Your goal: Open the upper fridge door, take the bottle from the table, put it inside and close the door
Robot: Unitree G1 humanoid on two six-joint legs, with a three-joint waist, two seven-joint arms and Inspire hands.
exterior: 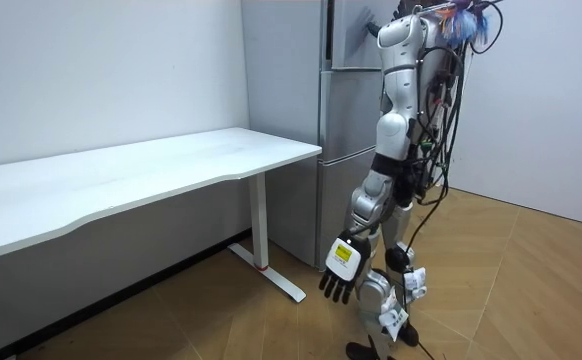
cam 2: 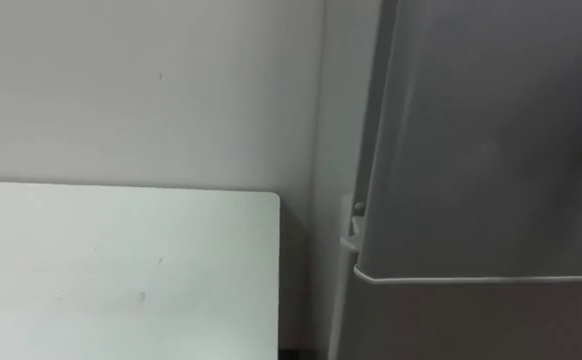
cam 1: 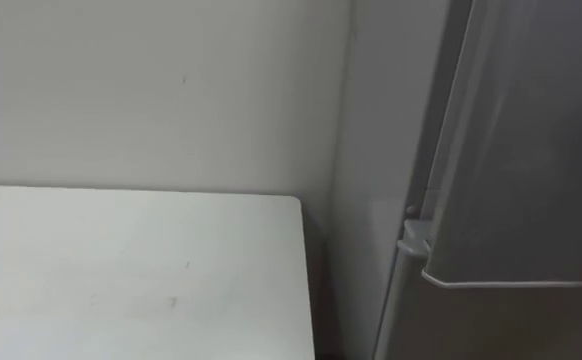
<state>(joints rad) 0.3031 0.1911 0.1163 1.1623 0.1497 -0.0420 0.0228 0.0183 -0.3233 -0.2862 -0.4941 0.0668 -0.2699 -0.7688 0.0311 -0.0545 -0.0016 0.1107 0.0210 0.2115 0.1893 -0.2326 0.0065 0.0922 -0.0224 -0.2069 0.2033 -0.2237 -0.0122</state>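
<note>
The robot stands upright on the wooden floor (exterior: 531, 280), close in front of the grey fridge (exterior: 349, 150), at the end of the white table (exterior: 171, 160). Its left arm hangs straight down along its side. The left hand (exterior: 339, 270) is at thigh height, back turned outward, fingers relaxed and pointing at the floor, holding nothing. Its head camera faces the upper fridge door (cam 1: 531, 150), whose lower edge and hinge are visible, with the table corner and the bare wall (cam 1: 151, 90) to the left. The bottle's position cannot be told.
</note>
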